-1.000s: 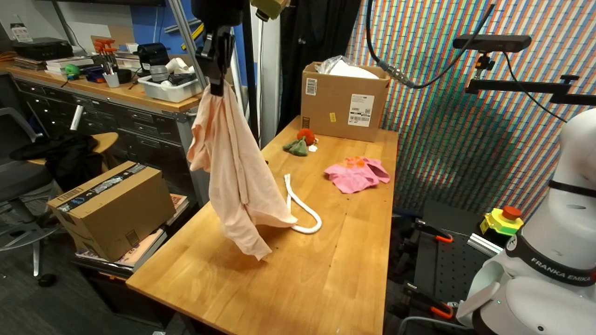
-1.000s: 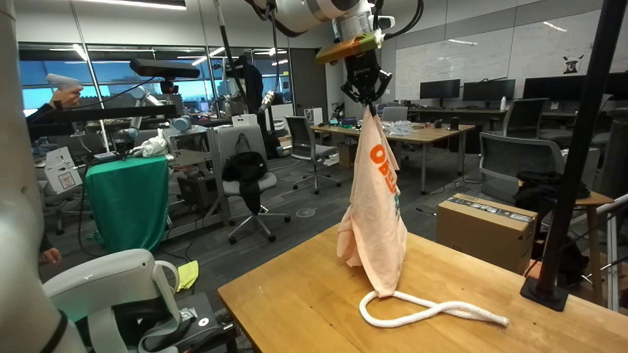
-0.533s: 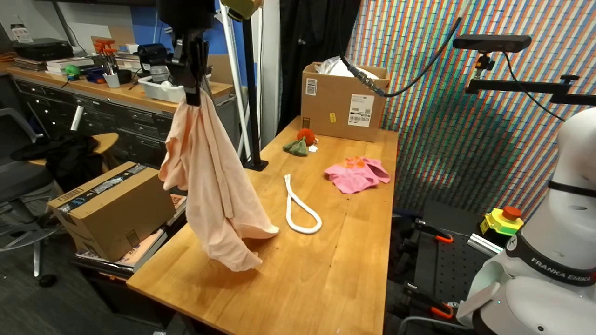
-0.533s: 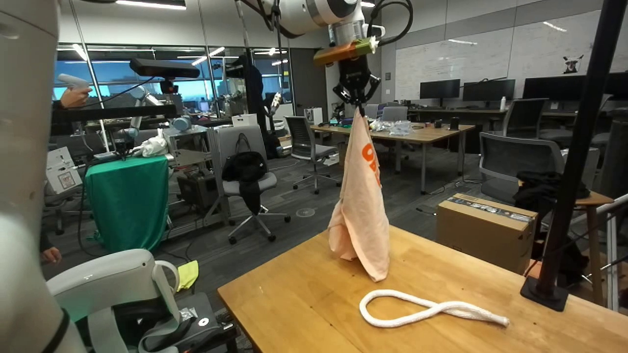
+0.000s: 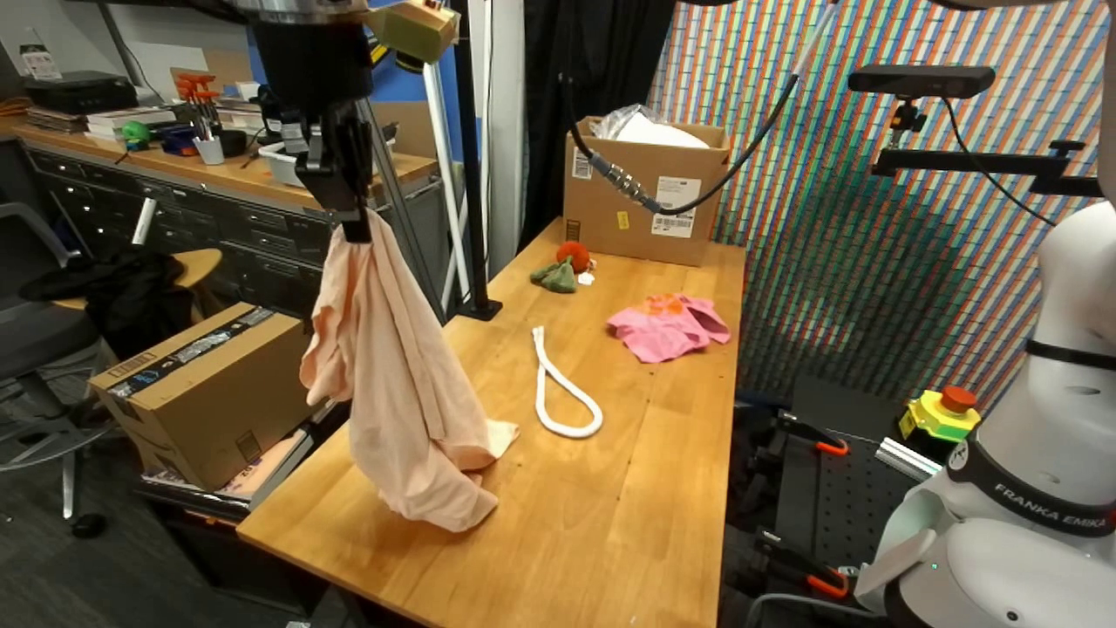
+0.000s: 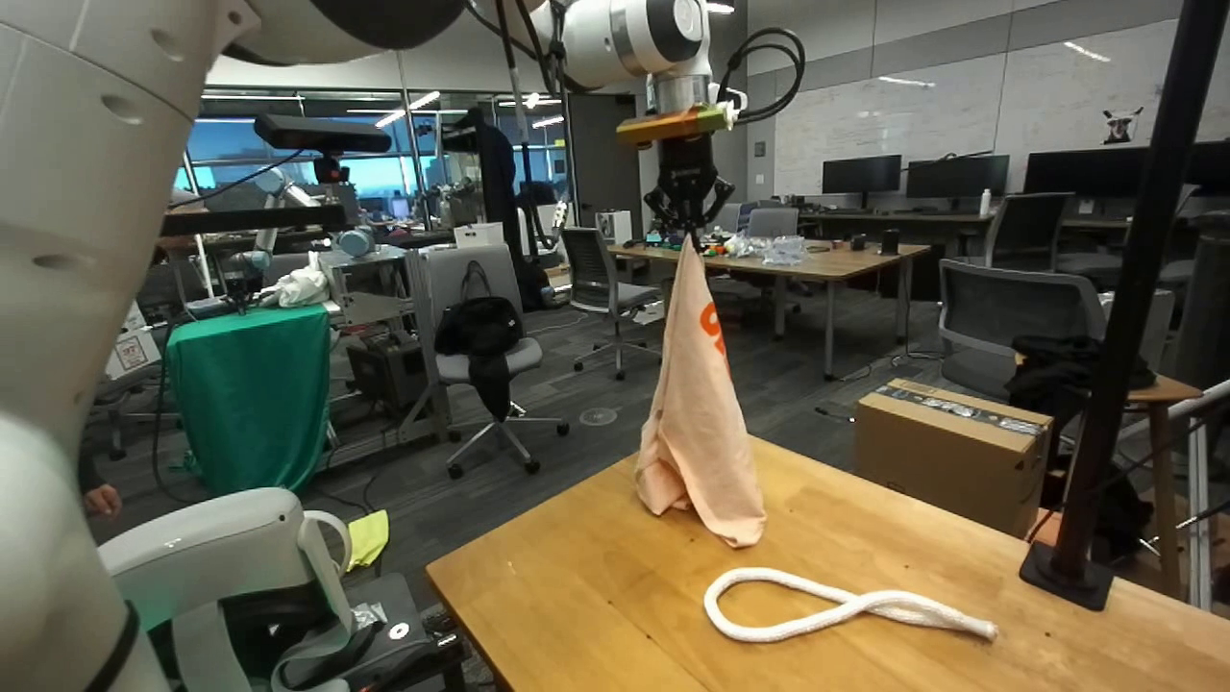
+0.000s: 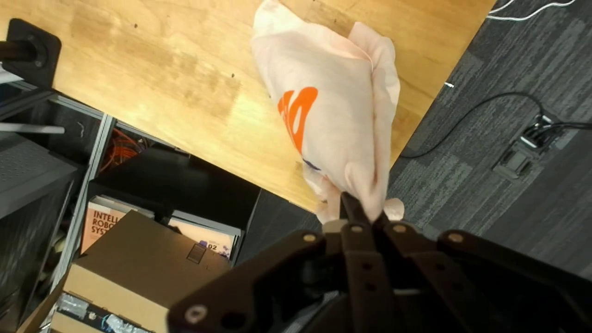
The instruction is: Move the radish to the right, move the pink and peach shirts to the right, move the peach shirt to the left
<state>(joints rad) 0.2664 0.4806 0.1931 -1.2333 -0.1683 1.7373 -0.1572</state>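
Gripper (image 6: 694, 236) pinching the peach shirt (image 5: 405, 401), I've just swung it clear of the white cord (image 6: 860, 604), now sinking near the edge of the table (image 5: 558, 523). Reads as the last leftward move, nearly done; pink shirt (image 5: 664, 333) and radish (image 5: 571, 258) lie well away.

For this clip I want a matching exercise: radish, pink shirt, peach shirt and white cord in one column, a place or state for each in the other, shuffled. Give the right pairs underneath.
Column 1
1. radish
2. pink shirt
3. peach shirt
4. white cord

Column 2
A. hangs pinched in the gripper
B. lies in a long loop, its strands crossing
C. sits nearest the open cardboard box
D. lies rumpled on the table, out of the grip

Right pairs: 1-C, 2-D, 3-A, 4-B
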